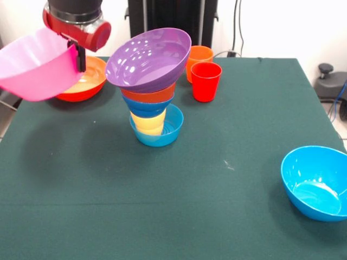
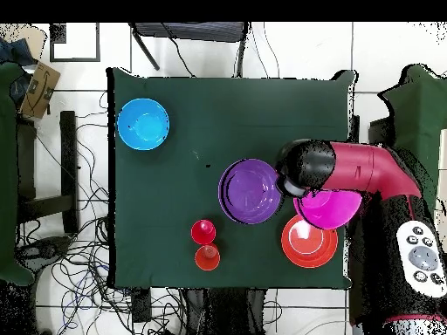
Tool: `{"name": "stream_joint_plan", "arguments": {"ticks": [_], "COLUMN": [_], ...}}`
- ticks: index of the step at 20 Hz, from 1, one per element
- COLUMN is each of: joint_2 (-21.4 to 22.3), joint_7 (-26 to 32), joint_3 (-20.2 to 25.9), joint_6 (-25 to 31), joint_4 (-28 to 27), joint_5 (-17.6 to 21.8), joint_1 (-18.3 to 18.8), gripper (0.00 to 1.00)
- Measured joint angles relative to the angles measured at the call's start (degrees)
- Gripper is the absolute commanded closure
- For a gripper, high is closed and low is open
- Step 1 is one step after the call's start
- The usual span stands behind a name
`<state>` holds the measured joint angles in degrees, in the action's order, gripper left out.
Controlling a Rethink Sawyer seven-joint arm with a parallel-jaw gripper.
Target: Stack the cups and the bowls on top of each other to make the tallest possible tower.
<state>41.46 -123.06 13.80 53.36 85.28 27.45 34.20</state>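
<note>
My gripper (image 1: 79, 57) is shut on the rim of the large pink bowl (image 1: 33, 66), which hangs tilted above the table's left side. Under the arm in the overhead view, the pink bowl (image 2: 333, 208) shows partly. The tower (image 1: 152, 103) stands mid-table: a small blue bowl (image 1: 169, 131) at the base, a yellow cup (image 1: 147, 122) in it, then a small blue bowl and a small orange bowl (image 1: 152, 94), with the purple bowl (image 1: 149, 58) tilted on top. The large orange bowl (image 1: 89, 81) sits behind the pink one. A red cup (image 1: 206, 81) and an orange cup (image 1: 199, 56) stand beside the tower.
A bright blue bowl (image 1: 317, 181) lies alone near the right edge of the green table (image 1: 162, 216). In the overhead view the arm (image 2: 358, 170) reaches over the table's right edge, next to the purple bowl (image 2: 251, 191).
</note>
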Motion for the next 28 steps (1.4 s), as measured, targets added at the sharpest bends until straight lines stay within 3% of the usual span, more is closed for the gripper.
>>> {"name": "stream_joint_plan", "arguments": {"ticks": [19, 28], "joint_2": [5.95, 7.47], "joint_7": [0.00, 0.00], "joint_3": [1.14, 1.15], "joint_6": [4.72, 5.21], "joint_4": [0.03, -0.28], "joint_5": [-5.57, -6.63], "joint_1": [-1.41, -4.78], "gripper": [1.00, 1.00]}}
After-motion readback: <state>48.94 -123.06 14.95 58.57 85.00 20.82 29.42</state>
